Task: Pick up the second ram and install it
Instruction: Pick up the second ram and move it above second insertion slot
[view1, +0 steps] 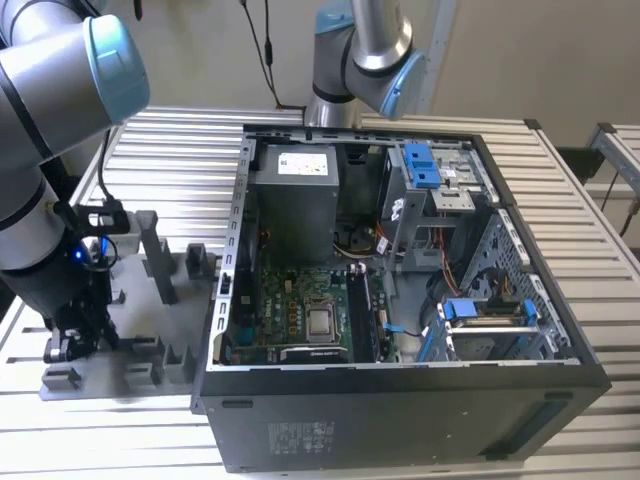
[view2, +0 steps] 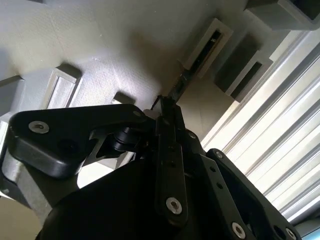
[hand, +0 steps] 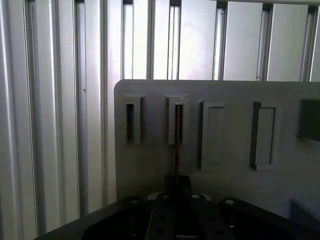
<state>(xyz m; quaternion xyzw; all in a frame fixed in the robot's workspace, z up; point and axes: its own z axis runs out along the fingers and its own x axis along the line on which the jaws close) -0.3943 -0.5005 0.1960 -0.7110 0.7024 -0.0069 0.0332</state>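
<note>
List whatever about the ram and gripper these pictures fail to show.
Second ram: edge-on in both wrist views, so its chips are hidden; its far end is sunk in the holder slot.
Gripper: dark and tiny in the exterior view, so the stick it holds is unreadable there.
Motherboard slots: too small in the exterior view to tell filled from empty.

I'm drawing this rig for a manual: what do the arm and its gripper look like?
The silver-grey tubular arm has light-blue joint caps, black cables and a small blue light near its wrist. The matt-black gripper is jointed flat links with silver screw heads.
</note>
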